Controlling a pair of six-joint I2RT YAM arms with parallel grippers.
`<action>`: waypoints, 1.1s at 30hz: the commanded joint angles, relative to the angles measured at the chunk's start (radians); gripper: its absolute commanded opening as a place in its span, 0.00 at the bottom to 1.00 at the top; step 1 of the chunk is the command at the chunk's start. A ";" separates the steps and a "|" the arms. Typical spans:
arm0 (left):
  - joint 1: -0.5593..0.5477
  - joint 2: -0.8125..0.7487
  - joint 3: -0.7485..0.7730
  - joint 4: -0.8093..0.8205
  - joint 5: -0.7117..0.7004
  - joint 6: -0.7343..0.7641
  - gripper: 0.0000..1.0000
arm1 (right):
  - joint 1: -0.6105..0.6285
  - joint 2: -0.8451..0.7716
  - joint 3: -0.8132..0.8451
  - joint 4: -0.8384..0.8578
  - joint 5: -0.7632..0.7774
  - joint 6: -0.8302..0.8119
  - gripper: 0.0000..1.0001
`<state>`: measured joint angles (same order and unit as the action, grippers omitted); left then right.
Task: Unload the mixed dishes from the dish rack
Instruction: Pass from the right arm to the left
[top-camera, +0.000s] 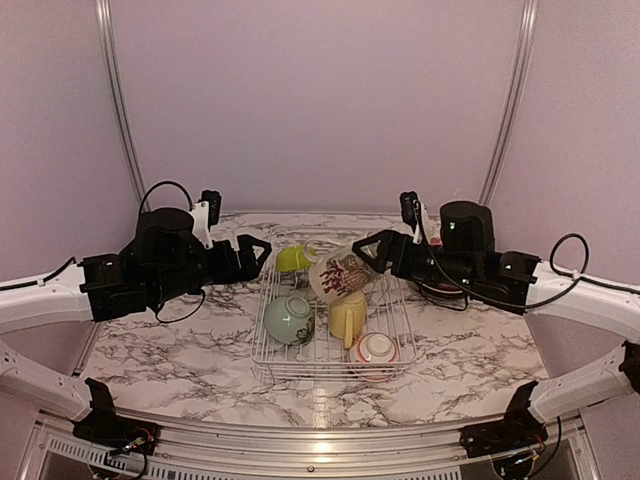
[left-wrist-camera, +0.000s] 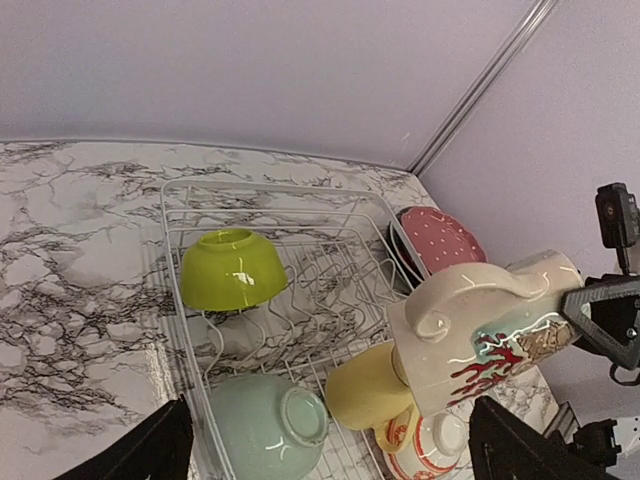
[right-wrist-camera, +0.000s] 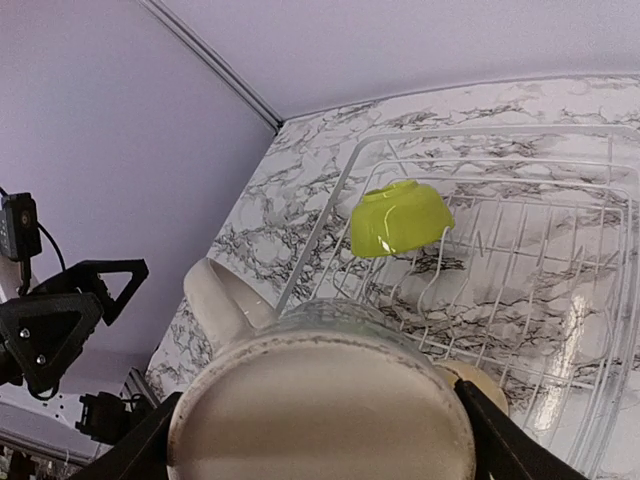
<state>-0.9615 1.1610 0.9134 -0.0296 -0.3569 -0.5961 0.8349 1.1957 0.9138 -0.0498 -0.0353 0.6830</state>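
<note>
The white wire dish rack (top-camera: 266, 345) sits mid-table. In it are a lime bowl (top-camera: 292, 259), a pale-green bowl (top-camera: 289, 319), a yellow mug (top-camera: 348, 316) and a red-patterned bowl (top-camera: 376, 350). My right gripper (top-camera: 378, 252) is shut on the cream patterned mug (top-camera: 339, 276) and holds it tilted above the rack's far part. In the right wrist view the mug's base (right-wrist-camera: 320, 410) fills the space between the fingers. My left gripper (top-camera: 256, 256) is open and empty, above the rack's far left corner. The left wrist view shows the mug (left-wrist-camera: 480, 335) lifted over the yellow mug (left-wrist-camera: 365, 390).
A red dotted plate (left-wrist-camera: 440, 240) lies on the marble table just beyond the rack's right side, with a dark plate edge under it. Purple walls close in behind and on both sides. Bare marble (top-camera: 170, 350) lies left of the rack.
</note>
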 joint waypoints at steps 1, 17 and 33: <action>0.026 -0.010 -0.079 0.235 0.312 -0.034 0.99 | -0.082 -0.065 -0.016 0.327 -0.166 0.141 0.03; 0.033 0.175 -0.100 0.643 0.661 -0.233 0.87 | -0.095 -0.027 -0.086 0.577 -0.305 0.272 0.03; 0.101 0.262 -0.199 1.128 0.805 -0.500 0.25 | -0.095 0.049 -0.120 0.732 -0.390 0.342 0.08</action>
<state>-0.8837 1.4082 0.7494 0.8707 0.3916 -0.9981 0.7387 1.2572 0.7673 0.5293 -0.4080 1.0153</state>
